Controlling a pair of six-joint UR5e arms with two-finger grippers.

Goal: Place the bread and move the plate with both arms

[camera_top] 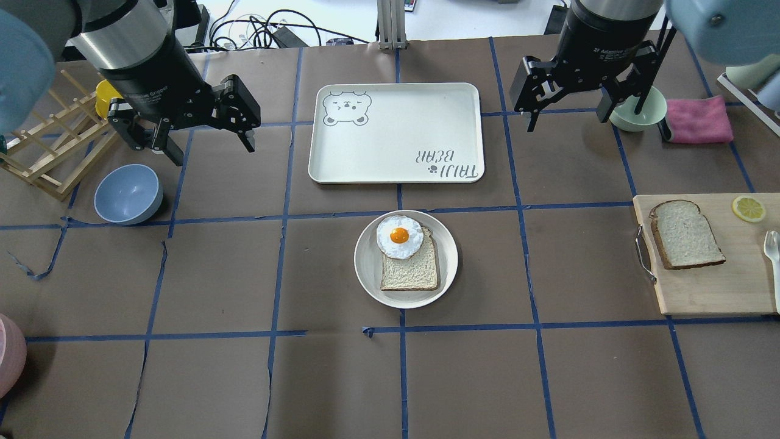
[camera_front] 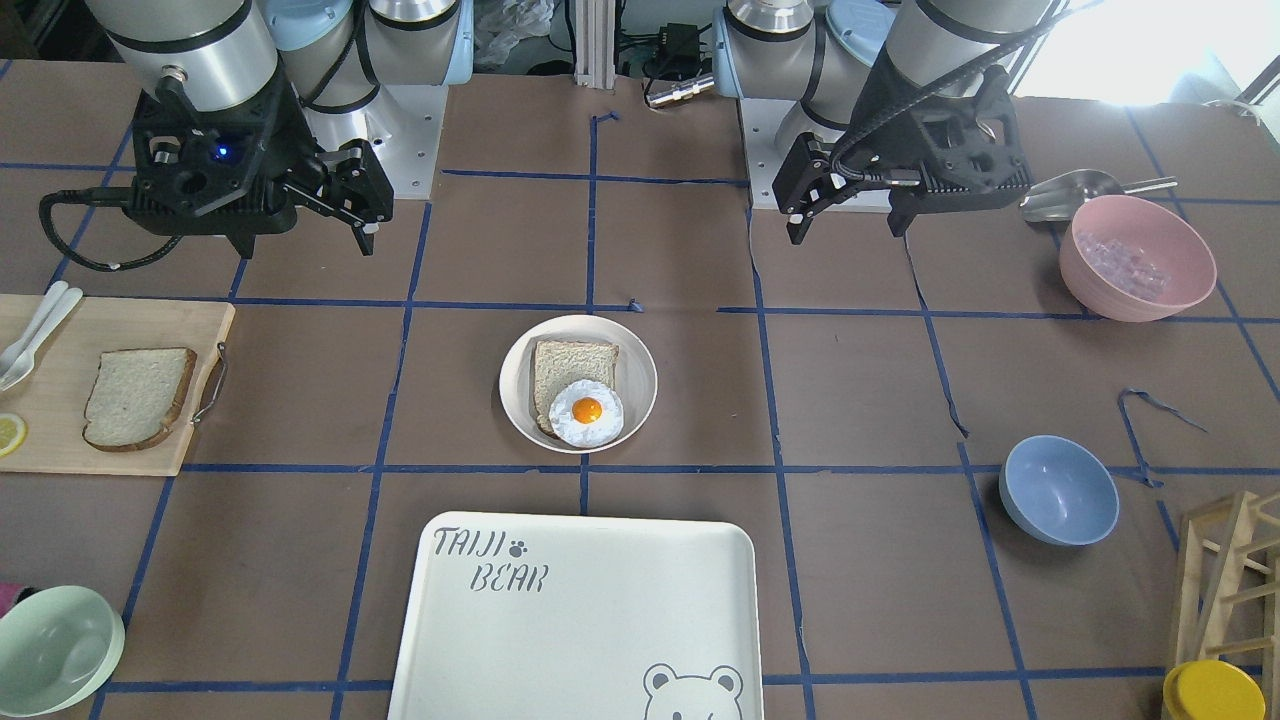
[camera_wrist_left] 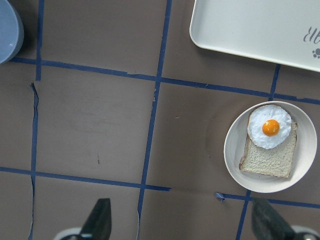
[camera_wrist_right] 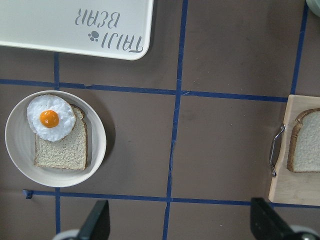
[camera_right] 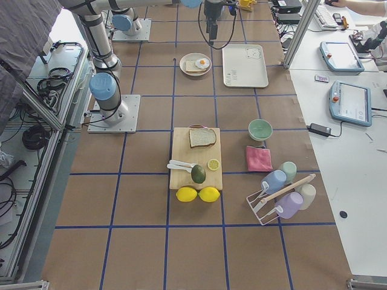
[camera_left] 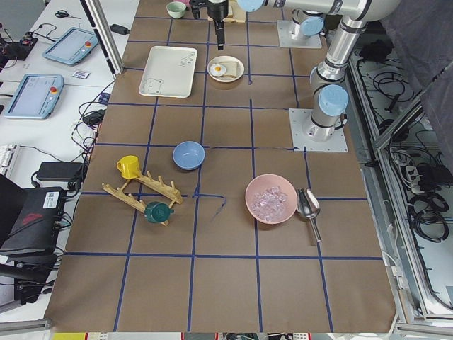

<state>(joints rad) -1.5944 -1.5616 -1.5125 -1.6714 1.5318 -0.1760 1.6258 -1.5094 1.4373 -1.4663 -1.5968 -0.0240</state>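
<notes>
The bread [camera_top: 685, 235], a greyish-tan slice with a dark crust, lies on a wooden cutting board [camera_top: 707, 286] at the table's right; it also shows in the front view [camera_front: 135, 398] and the right wrist view [camera_wrist_right: 307, 142]. The plate [camera_top: 365, 268] sits at the table's centre and holds a squarer slice topped with a fried egg [camera_top: 399, 236]. My left gripper [camera_top: 210, 146] is open and empty, raised far left of the plate. My right gripper [camera_top: 567, 116] is open and empty, raised beyond the plate and the board.
The white "TAIJI BEAR" tray [camera_top: 396, 131] lies just beyond the plate. A blue bowl [camera_top: 128, 194] and a wooden rack [camera_top: 49, 152] are at the left. A green bowl [camera_top: 637, 113] and a pink cloth [camera_top: 698, 120] are at the far right. A lemon slice [camera_top: 748, 208] lies on the board.
</notes>
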